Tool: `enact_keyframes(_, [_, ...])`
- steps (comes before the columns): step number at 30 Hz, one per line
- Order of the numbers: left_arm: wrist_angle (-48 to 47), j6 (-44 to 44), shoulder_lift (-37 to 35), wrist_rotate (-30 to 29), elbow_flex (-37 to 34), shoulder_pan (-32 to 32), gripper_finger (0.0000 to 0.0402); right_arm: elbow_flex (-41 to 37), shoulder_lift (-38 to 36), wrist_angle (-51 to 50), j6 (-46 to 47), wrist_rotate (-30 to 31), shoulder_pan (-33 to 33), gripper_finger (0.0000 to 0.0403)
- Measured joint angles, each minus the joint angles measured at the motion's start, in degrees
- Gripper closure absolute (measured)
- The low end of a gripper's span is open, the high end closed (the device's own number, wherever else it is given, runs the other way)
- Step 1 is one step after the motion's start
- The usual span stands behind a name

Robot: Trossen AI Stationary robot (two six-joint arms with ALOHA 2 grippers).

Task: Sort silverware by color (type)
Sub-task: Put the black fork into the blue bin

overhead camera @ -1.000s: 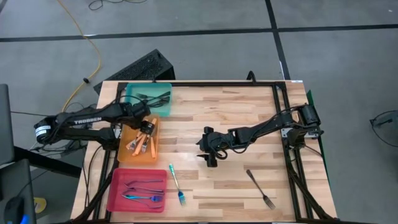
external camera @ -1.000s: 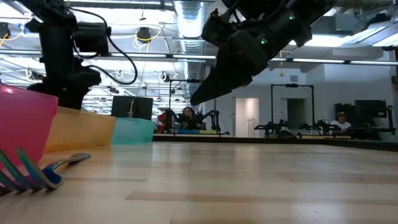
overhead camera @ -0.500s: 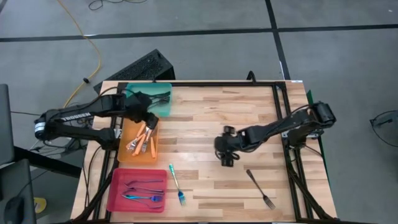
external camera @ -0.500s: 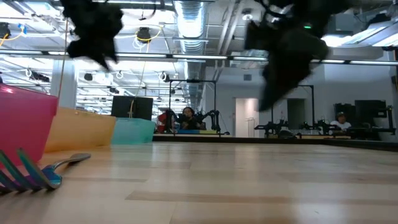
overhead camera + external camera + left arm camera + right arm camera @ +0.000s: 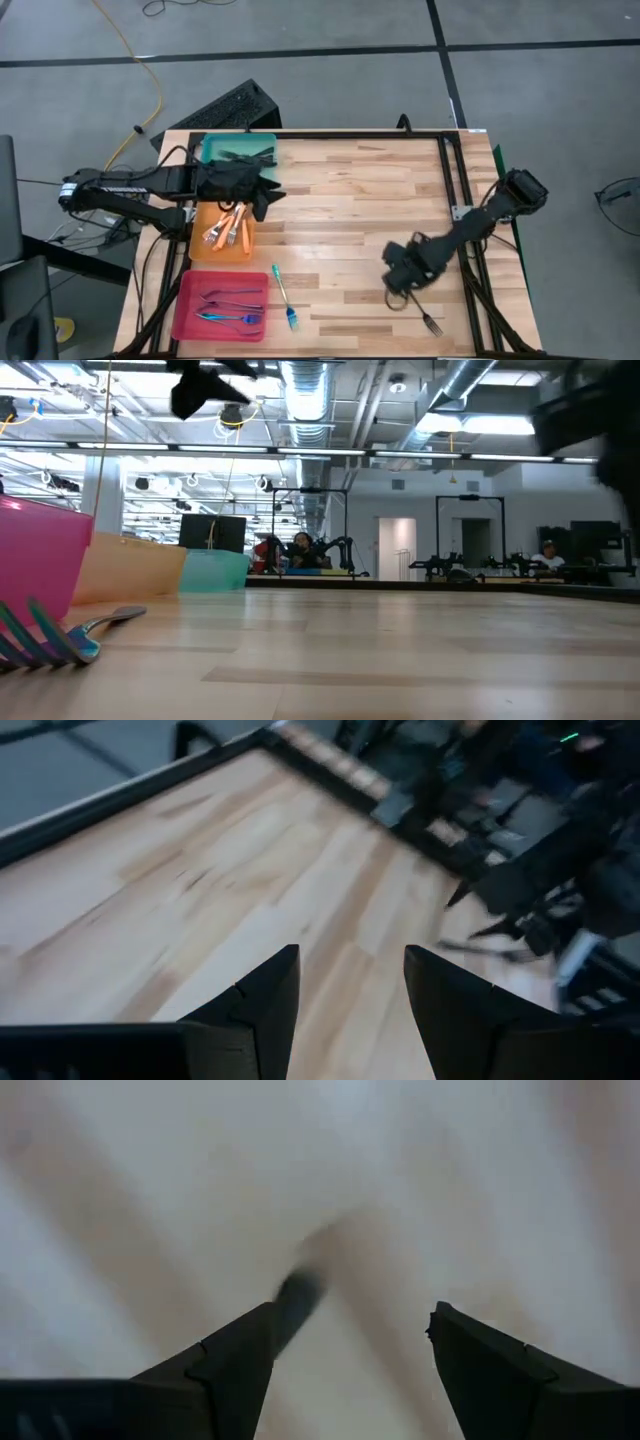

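While both arms hang over the table point(image 5: 340, 200), forks are seen sorted into trays.

Beside the orange tray point(image 5: 198, 250), the left gripper point(image 5: 268, 196) is held open and empty. Farther off, the right gripper point(image 5: 398, 287) is spread open over a dark fork point(image 5: 424, 316); a teal fork point(image 5: 284, 299) is left loose near the pink tray point(image 5: 185, 305).

Teal tray point(image 5: 215, 150), orange tray point(image 5: 202, 248), pink tray point(image 5: 190, 310); black grippers.
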Motion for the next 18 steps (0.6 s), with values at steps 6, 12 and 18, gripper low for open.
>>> enact_keyframes(6, [7.43, 2.22, 3.24, -0.09, 0.07, -3.28, 0.0237, 0.00, 0.02, 2.01, 12.84, -6.17, 10.28, 0.0120])
enact_keyframes(12, [11.40, 3.07, 7.23, -0.59, -0.02, -4.72, 0.0237, -0.39, 0.14, 5.29, 22.83, -6.99, 16.22, 0.0120])
enact_keyframes(18, [13.19, 4.20, 9.64, -0.53, -0.03, -4.91, 0.0237, -3.85, 0.24, 11.56, 25.35, -5.91, 17.23, 0.0120])
